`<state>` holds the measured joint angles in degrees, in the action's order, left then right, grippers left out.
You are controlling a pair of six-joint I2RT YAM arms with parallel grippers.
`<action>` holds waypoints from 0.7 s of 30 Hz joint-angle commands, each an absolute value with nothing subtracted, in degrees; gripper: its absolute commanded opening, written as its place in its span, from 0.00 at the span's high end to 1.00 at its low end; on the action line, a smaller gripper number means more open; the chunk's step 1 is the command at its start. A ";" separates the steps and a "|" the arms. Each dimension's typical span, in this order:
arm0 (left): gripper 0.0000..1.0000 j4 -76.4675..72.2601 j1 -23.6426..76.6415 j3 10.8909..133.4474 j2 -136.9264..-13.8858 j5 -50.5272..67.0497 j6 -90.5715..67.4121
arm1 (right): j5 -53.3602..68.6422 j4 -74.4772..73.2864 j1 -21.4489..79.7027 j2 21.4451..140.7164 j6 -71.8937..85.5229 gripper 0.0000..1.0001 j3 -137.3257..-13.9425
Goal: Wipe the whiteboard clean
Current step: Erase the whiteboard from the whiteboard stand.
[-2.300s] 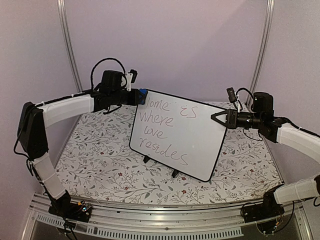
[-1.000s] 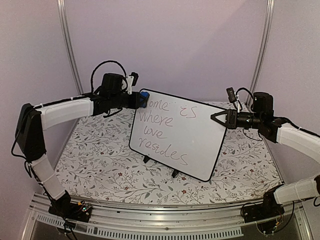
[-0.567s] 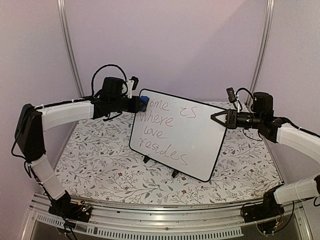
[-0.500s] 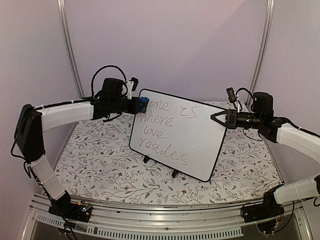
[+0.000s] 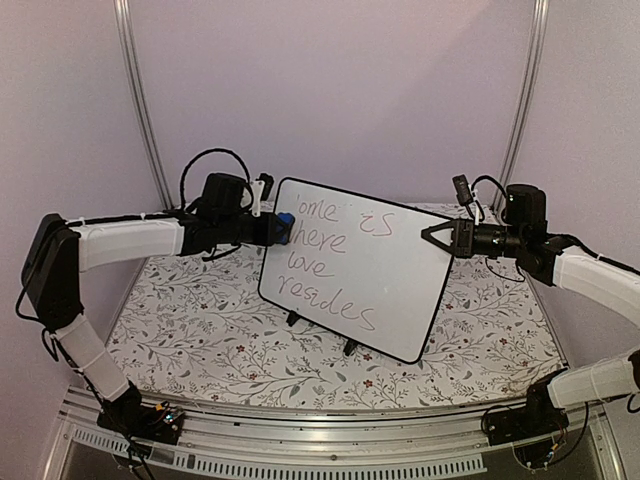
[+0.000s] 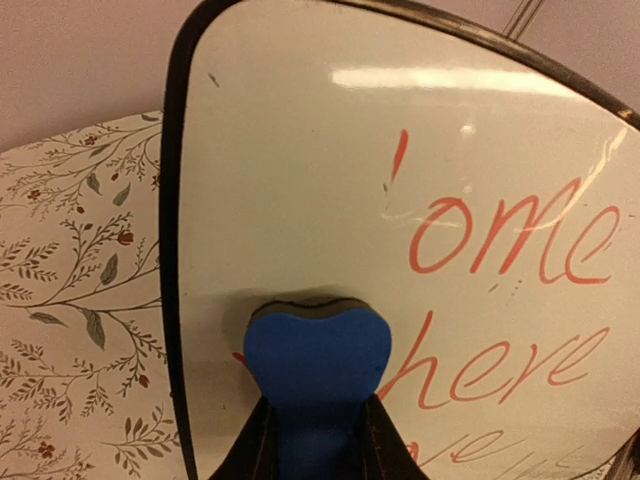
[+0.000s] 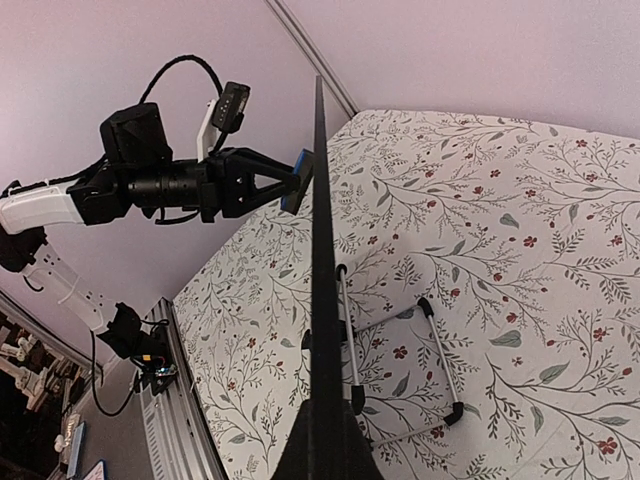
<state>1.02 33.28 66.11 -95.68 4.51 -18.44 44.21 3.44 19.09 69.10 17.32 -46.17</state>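
The whiteboard (image 5: 372, 275) stands tilted on its small black feet, with red handwriting reading "ome is / here / love / resides". My left gripper (image 5: 272, 228) is shut on a blue eraser (image 5: 285, 227) and presses it flat on the board near its left edge, level with the second line. In the left wrist view the eraser (image 6: 315, 360) sits between my fingers (image 6: 262, 445), just left of "here" on the whiteboard (image 6: 330, 170). My right gripper (image 5: 436, 238) is shut on the board's right edge. Its wrist view shows the whiteboard (image 7: 320, 230) edge-on between the jaws.
A floral cloth (image 5: 190, 320) covers the table. Behind the board a wire stand (image 7: 440, 350) rests on the cloth. An aluminium rail (image 5: 330, 430) runs along the near edge, and metal posts (image 5: 135, 90) rise against the purple walls.
The left gripper has slid the eraser down the board's left side from the top line to the second line. The first letter of "where" is behind the eraser. The right arm has not moved.
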 commanded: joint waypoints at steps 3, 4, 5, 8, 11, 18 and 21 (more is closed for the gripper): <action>1.00 1.36 33.97 66.96 -95.64 3.74 -18.24 | 49.28 2.33 21.08 68.99 12.48 1.00 -45.70; 1.00 1.52 33.93 67.77 -95.89 3.77 -18.02 | 49.30 2.32 21.02 68.99 12.41 1.00 -45.70; 1.00 1.76 33.93 68.49 -96.22 3.78 -17.81 | 49.31 2.37 21.02 69.04 12.40 1.00 -45.70; 1.00 2.55 33.94 71.25 -97.27 3.76 -16.85 | 49.31 2.31 21.06 69.08 12.48 1.00 -45.70; 1.00 3.66 33.97 74.79 -98.70 3.78 -15.94 | 49.32 2.20 21.09 69.17 12.41 1.00 -45.87; 1.00 6.02 33.82 80.67 -101.58 3.00 -14.14 | 49.32 2.02 21.11 69.17 12.48 1.00 -45.97; 1.00 6.52 33.64 81.72 -102.05 2.90 -13.80 | 49.31 1.94 21.16 69.17 12.38 1.00 -46.03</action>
